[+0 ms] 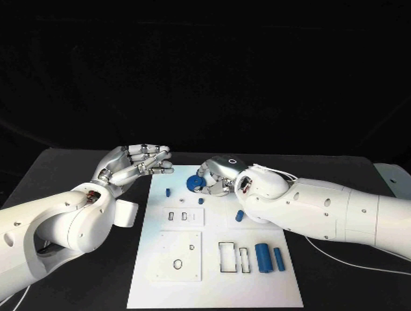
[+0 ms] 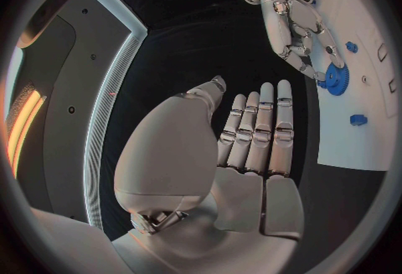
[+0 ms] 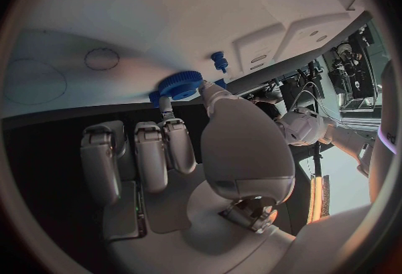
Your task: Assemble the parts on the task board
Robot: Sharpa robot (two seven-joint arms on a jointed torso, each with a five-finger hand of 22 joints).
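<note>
The white task board (image 1: 215,285) lies in the middle of the black table. My right hand (image 1: 220,175) is at the board's far end and pinches a blue gear (image 1: 196,185) between thumb and a finger; the gear (image 3: 177,85) sits low over the board's edge. Whether it touches the board I cannot tell. My left hand (image 1: 135,165) hovers just off the board's far left corner, holding nothing, its fingers (image 2: 255,130) straight. Two blue cylinders (image 1: 271,258) lie side by side on the board's right. Small blue pieces (image 1: 168,192) (image 1: 201,201) (image 1: 239,214) stand near the far end.
The board has a rectangular slot (image 1: 226,256), a raised plate with an oval hole (image 1: 177,256) and a small block with two slots (image 1: 179,216). A blue peg (image 3: 220,59) stands beside the gear. A white object (image 1: 399,178) sits at the table's right edge.
</note>
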